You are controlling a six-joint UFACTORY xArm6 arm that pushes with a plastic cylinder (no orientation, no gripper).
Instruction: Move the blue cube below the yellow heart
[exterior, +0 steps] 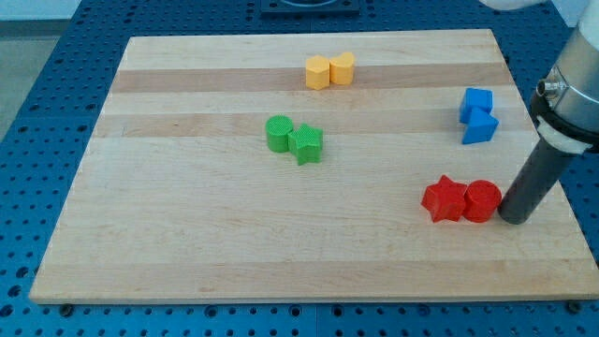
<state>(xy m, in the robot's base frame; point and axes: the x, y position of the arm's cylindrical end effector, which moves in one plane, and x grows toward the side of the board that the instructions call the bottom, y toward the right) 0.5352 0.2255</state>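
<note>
Two blue blocks sit touching at the view's right: the upper one (476, 101) looks like the cube, and the lower one (481, 126) has an irregular shape. Two yellow blocks sit touching at the view's top centre, a left one (318, 72) and a right one (343, 67). I cannot tell which of them is the heart. My tip (512, 221) rests on the board at the lower right, right beside the red cylinder (482, 200). It is well below the blue blocks and far from the yellow pair.
A red star (445, 198) touches the red cylinder's left side. A green cylinder (278, 133) and a green star-like block (306, 143) sit together near the board's middle. The wooden board (187, 234) lies on a blue perforated table.
</note>
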